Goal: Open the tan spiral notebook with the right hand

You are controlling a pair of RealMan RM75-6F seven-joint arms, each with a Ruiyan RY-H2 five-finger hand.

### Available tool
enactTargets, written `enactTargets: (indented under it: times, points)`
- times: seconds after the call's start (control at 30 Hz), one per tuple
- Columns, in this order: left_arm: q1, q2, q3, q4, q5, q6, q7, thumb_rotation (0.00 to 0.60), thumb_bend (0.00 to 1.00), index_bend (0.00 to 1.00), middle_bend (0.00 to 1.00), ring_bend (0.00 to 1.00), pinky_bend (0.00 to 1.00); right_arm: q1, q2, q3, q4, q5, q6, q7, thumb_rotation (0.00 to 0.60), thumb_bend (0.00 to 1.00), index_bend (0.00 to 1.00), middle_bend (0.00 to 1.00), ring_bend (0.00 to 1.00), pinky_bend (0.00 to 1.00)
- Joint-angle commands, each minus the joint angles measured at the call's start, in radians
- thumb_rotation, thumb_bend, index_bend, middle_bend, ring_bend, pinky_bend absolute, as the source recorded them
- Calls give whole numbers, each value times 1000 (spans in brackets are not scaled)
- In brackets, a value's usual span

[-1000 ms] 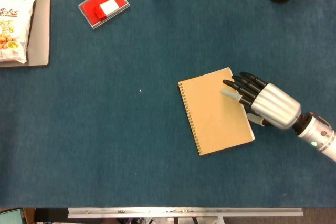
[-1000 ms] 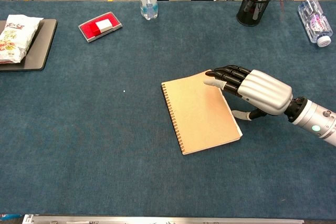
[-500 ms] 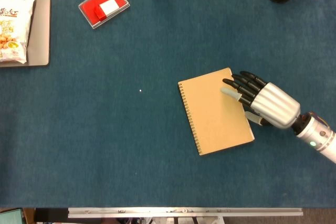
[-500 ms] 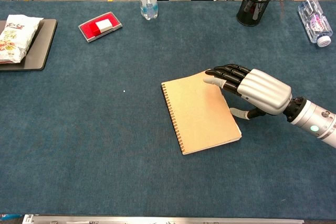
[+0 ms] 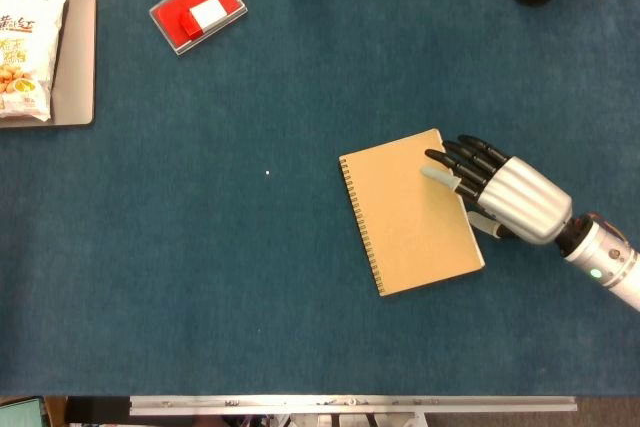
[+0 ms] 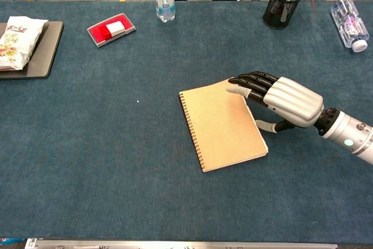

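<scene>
Tan card is all that shows of the spiral notebook [image 5: 411, 211]: it lies shut and flat on the blue table [image 5: 230, 277], a little right of centre, its wire binding running down the long edge at about nine o'clock and its free edge facing three o'clock. The right hand [image 5: 497, 194] sits at that free edge, fingers [image 6: 249, 81] stretched out over the far corner of the cover, thumb lower down beside the open edge. It has hold of nothing that I can see; the fingers lie extended, not curled.

Over the last second very little has shifted. The notebook has not moved at all, and the cover is as flat as it was. The hand has crept only slightly, the thumb seeming to settle a touch closer against the page edge. From the chest view I can't quite tell whether the thumb tip is under the cover or merely touching the stack.

To my eye the task is barely begun. The hand looks to be feeling for purchase on the cover's edge, and the lift toward nine o'clock is not yet started.

The left hand is nowhere in either view. Off at ten o'clock are a red case [image 5: 198, 11] and a snack bag [image 5: 22, 52] on a grey tray [image 5: 76, 87]; a pen cup [image 6: 285, 3] stands at one o'clock, well clear.
</scene>
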Motion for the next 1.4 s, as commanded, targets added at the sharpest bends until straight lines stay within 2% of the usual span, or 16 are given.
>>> enactTargets:
  times: [0.03,0.17,0.37,0.9,1.4]
  points:
    - [0,0,0,0,1,1,-1,600,429,444,363,280,447,-1,-1,0,0,1,-1,1,600,279,0,60,0,110]
    - [0,0,0,0,2,1,-1,600,429,444,362,280,447,-1,-5,1,0,3,-2,5,600,272,3,60,0,110]
    - [1,1,0,0,1,1,-1,600,429,444,363,280,447,-3,-9,3,2,6,-3,9,600,278,205,70,0,110]
    - [1,2,-1,-1,0,2,-2,600,429,444,363,280,447,-5,-11,9,-4,16,-9,19,600,284,464,92,0,110]
    - [1,2,-1,-2,-1,0,-2,600,429,444,363,280,447,-6,-8,13,-13,22,-13,22,600,316,531,104,0,110]
